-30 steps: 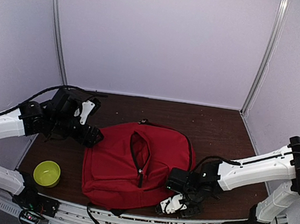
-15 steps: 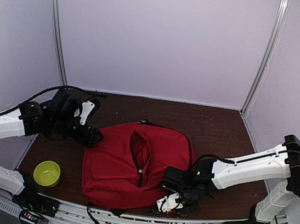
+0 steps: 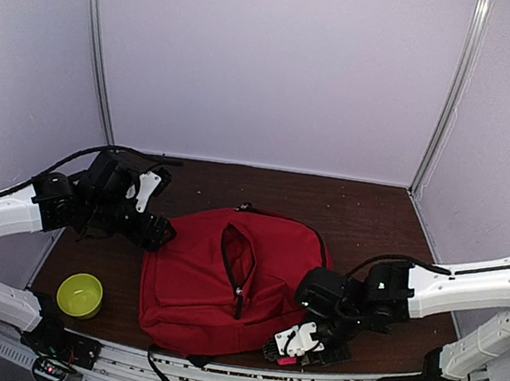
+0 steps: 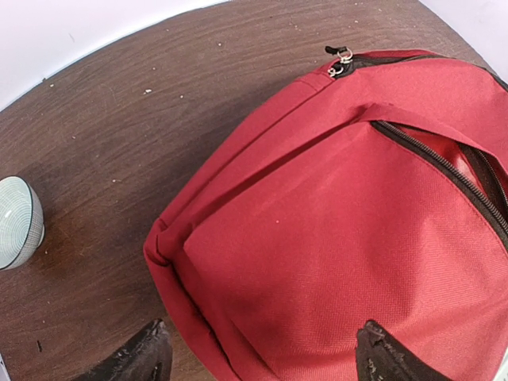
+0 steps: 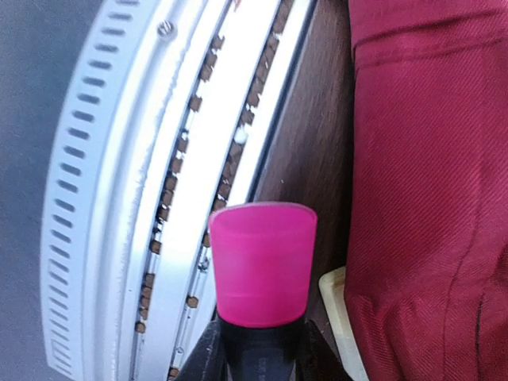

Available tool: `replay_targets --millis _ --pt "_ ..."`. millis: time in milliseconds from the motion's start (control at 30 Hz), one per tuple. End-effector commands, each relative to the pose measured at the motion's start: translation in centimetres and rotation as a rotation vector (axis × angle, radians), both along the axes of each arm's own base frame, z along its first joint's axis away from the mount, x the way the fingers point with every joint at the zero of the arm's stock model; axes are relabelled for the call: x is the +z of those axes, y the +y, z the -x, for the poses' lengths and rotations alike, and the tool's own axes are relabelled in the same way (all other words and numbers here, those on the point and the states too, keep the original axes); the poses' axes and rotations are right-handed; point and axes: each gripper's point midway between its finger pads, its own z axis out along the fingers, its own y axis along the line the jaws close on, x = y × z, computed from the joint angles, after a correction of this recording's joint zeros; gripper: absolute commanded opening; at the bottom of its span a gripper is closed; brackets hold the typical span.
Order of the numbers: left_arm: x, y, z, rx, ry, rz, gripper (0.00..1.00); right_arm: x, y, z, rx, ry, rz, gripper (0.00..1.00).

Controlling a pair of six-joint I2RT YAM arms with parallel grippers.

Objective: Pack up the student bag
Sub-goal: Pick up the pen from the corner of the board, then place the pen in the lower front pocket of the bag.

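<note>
While the likely limp student bag (image 3: pixel 195 286) is lying flat on the table (image 3: pixel 374 216), we are pinching a marker (image 5: pixel 262 262) beside it in the right gripper (image 3: pixel 296 348), left gripper (image 4: pixel 266 363) gaping over its corner, eyeing its zip rim (image 3: pixel 226 252).

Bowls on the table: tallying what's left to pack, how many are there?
2: the yellow-green bowl sits left of the red backpack, near the front edge, and a pale ribbed one farther back, by the left arm; the backpack could hide others.

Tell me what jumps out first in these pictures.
The big red student bag lies in the middle of the table, its zip gaping. At its near right corner the right gripper pinches a pink-capped marker. A lime bowl sits at the near left.
</note>
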Motion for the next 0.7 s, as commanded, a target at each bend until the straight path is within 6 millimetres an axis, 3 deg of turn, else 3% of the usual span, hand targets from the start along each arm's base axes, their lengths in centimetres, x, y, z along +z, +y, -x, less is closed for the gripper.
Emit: replay_targets --millis 0,133,233,300,367,467,567,667 --pt "0.1 0.3 -0.1 0.006 -0.019 -0.003 0.82 6.1 3.6 2.2 0.053 0.118 -0.253 0.12" --pt "0.1 0.6 0.0 0.014 -0.017 -0.004 0.82 14.7 8.5 1.4 -0.024 0.246 -0.65 0.1" --pt "0.1 0.8 0.2 0.022 -0.018 0.001 0.82 20.0 11.6 -1.9 -0.189 0.303 -0.887 0.09" --pt "0.0 1.0 0.3 0.03 -0.018 0.006 0.82 22.1 13.2 -5.3 -0.352 0.302 -0.97 0.08" --pt "-0.1 1.2 0.5 0.036 -0.015 0.01 0.82 22.6 14.3 -9.5 -0.59 0.28 -1.014 0.07" --pt "-0.5 1.2 0.6 0.038 -0.011 0.02 0.82 21.9 14.2 -15.3 -0.926 0.264 -1.052 0.07" --pt "-0.7 1.1 0.7 0.038 -0.002 0.022 0.82 20.5 14.1 -18.3 -1.102 0.263 -1.072 0.06" --pt "-0.7 1.2 0.8 0.038 -0.002 0.023 0.82 18.6 14.0 -19.5 -1.181 0.225 -1.042 0.05"
